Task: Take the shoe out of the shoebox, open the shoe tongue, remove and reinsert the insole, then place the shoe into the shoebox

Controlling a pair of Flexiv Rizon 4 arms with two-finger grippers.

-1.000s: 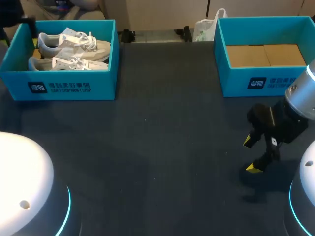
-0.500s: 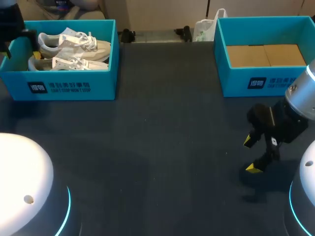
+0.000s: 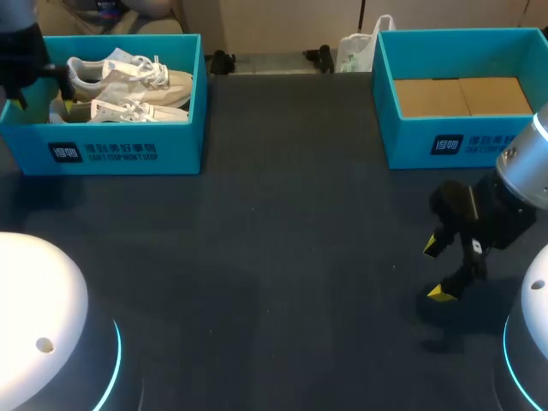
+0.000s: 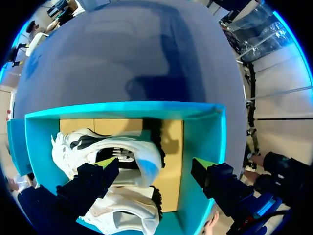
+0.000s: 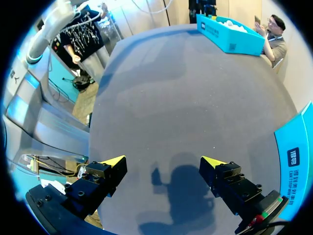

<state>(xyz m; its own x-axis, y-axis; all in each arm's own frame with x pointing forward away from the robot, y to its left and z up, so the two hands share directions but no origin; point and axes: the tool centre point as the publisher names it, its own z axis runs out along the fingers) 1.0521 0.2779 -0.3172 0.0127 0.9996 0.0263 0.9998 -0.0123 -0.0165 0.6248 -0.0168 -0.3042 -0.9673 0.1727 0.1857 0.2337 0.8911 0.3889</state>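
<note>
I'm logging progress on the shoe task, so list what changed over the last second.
The left gripper moved rightward from the head view's left edge to over the left end of the left shoebox, open above the shoes, gripping nothing. The shoes, both the left shoebox and the right shoebox, and the open right gripper stayed put.
</note>
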